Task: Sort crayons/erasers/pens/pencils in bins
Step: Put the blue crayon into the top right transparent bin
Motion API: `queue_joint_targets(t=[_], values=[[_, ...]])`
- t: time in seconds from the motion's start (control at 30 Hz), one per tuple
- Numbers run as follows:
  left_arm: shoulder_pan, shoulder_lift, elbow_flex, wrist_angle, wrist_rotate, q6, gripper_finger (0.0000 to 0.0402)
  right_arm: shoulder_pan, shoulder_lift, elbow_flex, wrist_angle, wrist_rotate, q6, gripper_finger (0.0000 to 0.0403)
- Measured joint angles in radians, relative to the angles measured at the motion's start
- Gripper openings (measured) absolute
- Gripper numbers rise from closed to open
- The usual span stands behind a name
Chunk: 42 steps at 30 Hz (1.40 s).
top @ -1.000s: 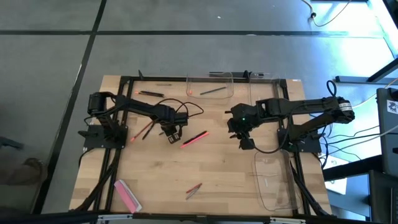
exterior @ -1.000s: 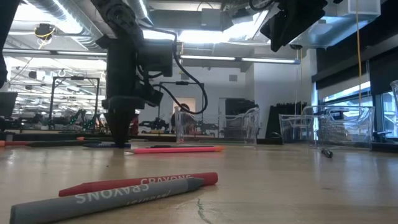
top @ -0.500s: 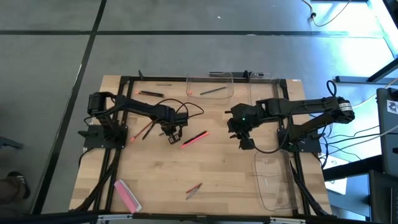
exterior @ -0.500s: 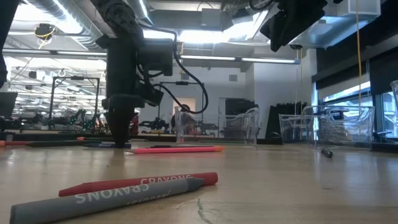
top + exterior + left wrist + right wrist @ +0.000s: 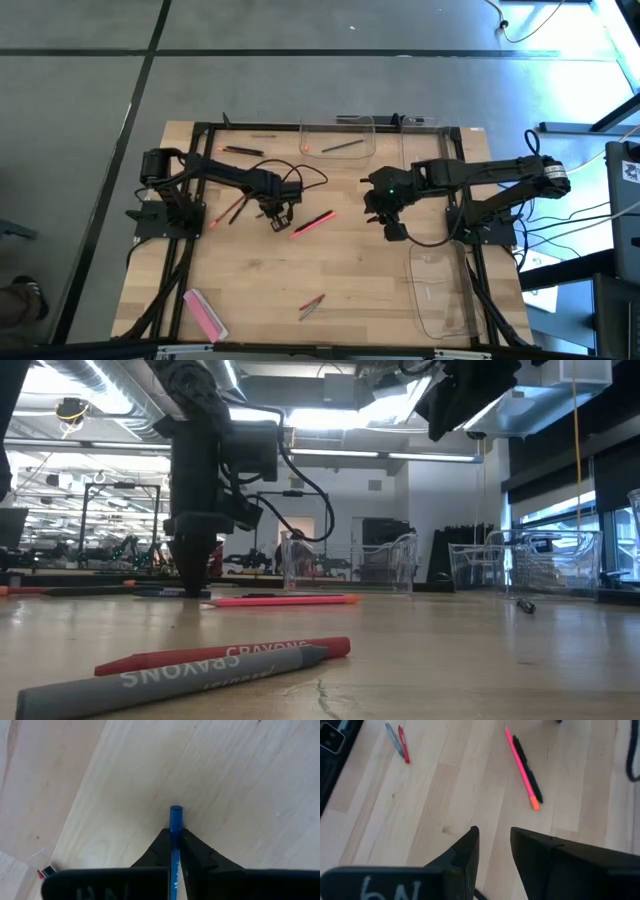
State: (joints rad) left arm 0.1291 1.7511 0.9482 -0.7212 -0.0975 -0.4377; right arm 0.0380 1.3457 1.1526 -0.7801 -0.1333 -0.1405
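Observation:
My left gripper (image 5: pixel 278 218) stands at mid-table, pointing down, shut on a thin blue stick (image 5: pixel 175 820) that lies on the wooden table. My right gripper (image 5: pixel 392 228) hangs above the table to the right of it, open, with nothing between its fingers (image 5: pixel 470 845). A pink pen (image 5: pixel 314 222) and a black pen (image 5: pixel 527 770) lie side by side between the two grippers. A red and a grey crayon (image 5: pixel 200 660) lie near the front edge. The pink eraser (image 5: pixel 203 314) lies at the front left. My left gripper pinches the blue stick between its two fingers, close to one end (image 5: pixel 175 827), which juts out just past the fingertips. The fingers come from above, pointing down, one on each side of the stick. The stick lies flat on the table.
A clear bin (image 5: pixel 338 135) at the far edge holds a dark stick. Another clear bin (image 5: pixel 445 290) stands at the front right. More sticks lie at the far left (image 5: pixel 243 150) and beside the left arm (image 5: pixel 235 208). Black frame bars (image 5: pixel 190 190) border the table.
My left gripper has shut on the blue stick without leaving its place. The stick still lies on the table.

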Motion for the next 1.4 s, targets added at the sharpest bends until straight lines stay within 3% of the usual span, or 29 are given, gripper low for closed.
queue_joint_targets(t=[0.37,0.6,0.9,1.4], values=[[-0.013,-0.055,-0.005,0.008,0.013,-0.005,0.0008,0.0,0.002,-0.167,0.23,0.001,-0.078,0.0113],[-0.013,-0.068,-0.003,0.013,0.007,-0.004,0.001,0.0,0.002,-0.192,0.296,0.002,-0.086,0.0113],[-0.031,-0.075,0.002,0.031,0.005,0.003,0.001,0.0,0.013,-0.191,0.418,0.009,-0.225,0.0113],[-0.118,-0.075,0.214,0.023,0.003,0.108,0.0011,0.0,0.149,-0.191,0.534,0.011,-0.355,0.0113]])
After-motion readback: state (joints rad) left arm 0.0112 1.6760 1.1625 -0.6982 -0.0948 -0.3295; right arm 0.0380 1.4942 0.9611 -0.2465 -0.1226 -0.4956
